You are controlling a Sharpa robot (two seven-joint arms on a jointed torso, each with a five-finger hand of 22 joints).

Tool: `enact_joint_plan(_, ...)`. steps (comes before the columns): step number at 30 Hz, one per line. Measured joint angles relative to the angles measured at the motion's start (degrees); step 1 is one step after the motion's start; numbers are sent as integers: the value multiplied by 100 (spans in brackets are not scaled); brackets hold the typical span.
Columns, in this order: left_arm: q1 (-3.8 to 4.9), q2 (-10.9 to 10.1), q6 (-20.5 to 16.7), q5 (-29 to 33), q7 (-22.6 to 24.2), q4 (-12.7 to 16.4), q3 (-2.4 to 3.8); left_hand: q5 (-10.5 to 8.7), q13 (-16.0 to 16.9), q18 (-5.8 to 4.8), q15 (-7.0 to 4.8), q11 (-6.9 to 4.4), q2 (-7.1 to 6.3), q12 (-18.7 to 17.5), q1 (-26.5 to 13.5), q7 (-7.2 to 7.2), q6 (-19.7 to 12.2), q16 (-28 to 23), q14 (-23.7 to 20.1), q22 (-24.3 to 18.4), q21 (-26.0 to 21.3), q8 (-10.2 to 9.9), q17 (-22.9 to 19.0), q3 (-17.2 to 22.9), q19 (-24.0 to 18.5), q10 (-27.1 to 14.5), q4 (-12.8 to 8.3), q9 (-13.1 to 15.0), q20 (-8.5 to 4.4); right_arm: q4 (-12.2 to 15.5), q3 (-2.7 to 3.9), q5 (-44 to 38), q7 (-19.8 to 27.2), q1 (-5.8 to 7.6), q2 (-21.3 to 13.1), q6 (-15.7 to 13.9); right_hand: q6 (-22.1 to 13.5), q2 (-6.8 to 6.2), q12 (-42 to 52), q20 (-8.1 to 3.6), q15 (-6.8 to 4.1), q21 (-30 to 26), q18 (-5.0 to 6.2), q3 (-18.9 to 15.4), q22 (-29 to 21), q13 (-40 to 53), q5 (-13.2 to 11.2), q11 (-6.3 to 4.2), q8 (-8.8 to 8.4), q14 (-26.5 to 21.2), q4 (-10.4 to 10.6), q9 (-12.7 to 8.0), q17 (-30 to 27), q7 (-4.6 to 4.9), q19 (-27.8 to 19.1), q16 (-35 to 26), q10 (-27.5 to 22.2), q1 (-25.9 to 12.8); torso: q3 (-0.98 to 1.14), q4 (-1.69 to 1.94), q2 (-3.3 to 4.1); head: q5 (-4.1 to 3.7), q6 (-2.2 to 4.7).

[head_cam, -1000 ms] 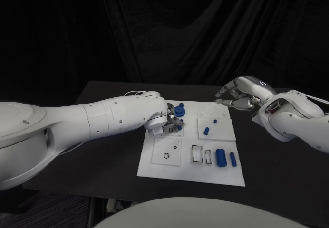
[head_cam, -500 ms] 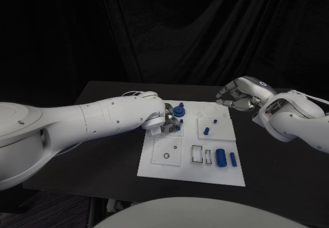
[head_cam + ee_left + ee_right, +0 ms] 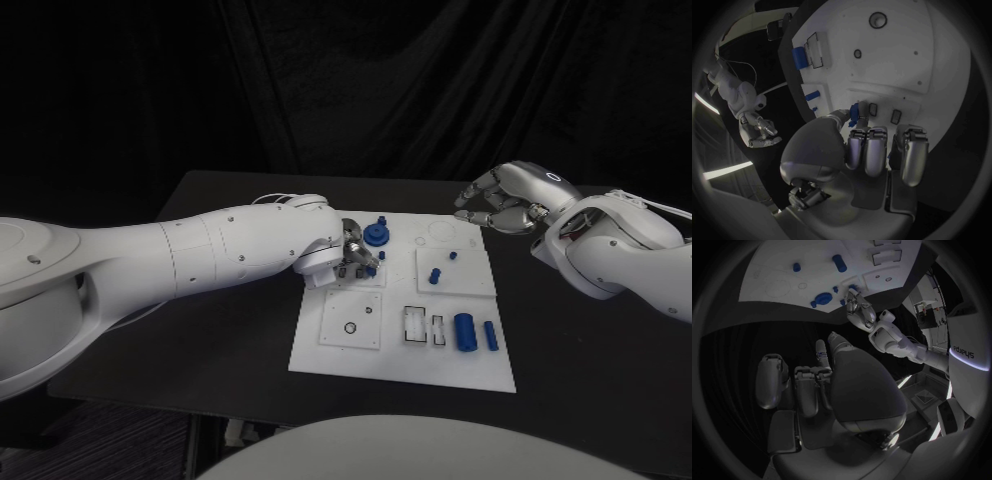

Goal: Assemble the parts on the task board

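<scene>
**Inspector:** What lay on the task board (image 3: 325, 360)?

**Assistant:** It sat mid-table on the black table (image 3: 216, 300). A large blue cylinder (image 3: 464, 331) and a slimmer blue pin (image 3: 490, 336) lay near its right near corner, beside outlined rectangular slots (image 3: 415, 325). A blue gear-shaped part (image 3: 376, 235) stood at the far edge. Two small blue pegs (image 3: 434, 275) stood right of centre.

**Inspector:** Any legible writing?

**Assistant:** None on the board.

**Inspector:** The hands?

**Assistant:** The left hand (image 3: 351, 261) was lowered over the board's far left area, thumb and a finger pinching a small blue part (image 3: 854, 112) just above the surface. The right hand (image 3: 498, 210) hovered beyond the board's far right corner, fingers curled inward, holding nothing.
</scene>
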Motion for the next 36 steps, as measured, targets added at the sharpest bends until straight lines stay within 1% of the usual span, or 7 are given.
enact_joint_plan(6, -2, -121, -35, 0, 0, 112, -2, 0, 0, 0, 0, 0, -46, 0, -46, 6, 13, 0, 0, 0, 0, -1, 0, 101, 0, 0, -40, 22, 0, 0, 0, 0, -14, 0, -2, 11, 0, 0, 0, 0, 0, 0, 0, 0, 0, 0, 0, 0, 0, 0, 0, 0, 0, 0, 0, 0, 0, 0, -1, 0, 2, 9, 0)
enact_joint_plan(16, -2, -282, -80, -1, -14, 232, -2, -1, 0, 0, 0, 0, -53, 0, -53, 10, 17, 0, 0, 0, 0, -14, 0, 132, 0, 0, -22, 43, 0, -10, 0, 0, -31, -8, -13, 27, 0, 0, 0, 0, 0, 0, 0, 0, 0, 0, 0, 0, 0, 0, 0, 0, 0, 0, 0, 0, 0, 0, -2, 1, 2, 12, 0)
enact_joint_plan(22, -3, -325, -84, -1, -22, 237, -3, -5, 0, 0, 0, 0, -53, 0, -54, 16, 24, 0, 0, 0, 0, -21, 4, 153, 0, 0, -1, 58, 0, -13, 0, 1, -40, -13, -13, 39, 0, 0, 0, 0, 0, 0, 0, 0, 0, 0, 0, 0, 0, 0, 0, 0, 0, 0, 0, 0, 0, 0, -2, 3, 2, 12, 0)
enact_joint_plan(23, -3, -329, -84, -1, -23, 236, -3, -33, 0, 0, 0, 0, -83, 0, -83, 16, 25, 0, 0, 0, 0, -21, 4, 174, 0, 0, 20, 59, 0, -13, 0, 1, -41, -14, -13, 41, 0, 0, 0, 0, 0, 0, 0, 0, 0, 0, 0, 0, 0, 0, 0, 0, 0, 0, 0, 0, 0, 0, -2, 3, 2, 12, 0)
enact_joint_plan(27, -3, -334, -83, -2, -28, 232, -3, -66, 0, 0, 0, 0, -83, 0, -84, 16, 26, 0, 0, 0, 0, -21, 4, 196, 0, 0, 39, 68, 0, -14, 0, 1, -44, -18, -9, 47, 0, 0, 0, 0, 0, 0, 0, 0, 0, -1, 0, 0, 0, 0, 0, 0, 0, 0, 0, 0, 0, 0, -4, 3, 1, 14, 0)
enact_joint_plan(29, -3, -336, -83, -2, -31, 230, -3, -73, 0, 0, 0, 0, -98, 0, -99, 18, 27, 0, 0, 0, 0, -21, 4, 274, 0, 0, -37, 75, 0, -15, 0, 1, -46, -20, -7, 49, 0, 0, 0, 0, 0, 0, 0, 0, 0, 0, 0, 0, 0, 0, 0, 0, 0, 0, 0, 0, 0, 0, -4, 3, 1, 14, 0)
enact_joint_plan(36, -3, -353, -80, -2, -36, 218, -3, -99, 0, 0, 0, 0, -106, 0, -107, 26, 35, 0, 0, 0, 0, -21, 4, 275, 0, 0, -38, 77, 0, -18, 0, 1, -50, -23, -7, 55, 0, 0, 0, 0, 0, 0, 0, 0, 0, -1, 0, 0, 0, 0, 0, 0, 0, 0, 0, 0, 0, 0, -3, 3, 1, 11, 0)
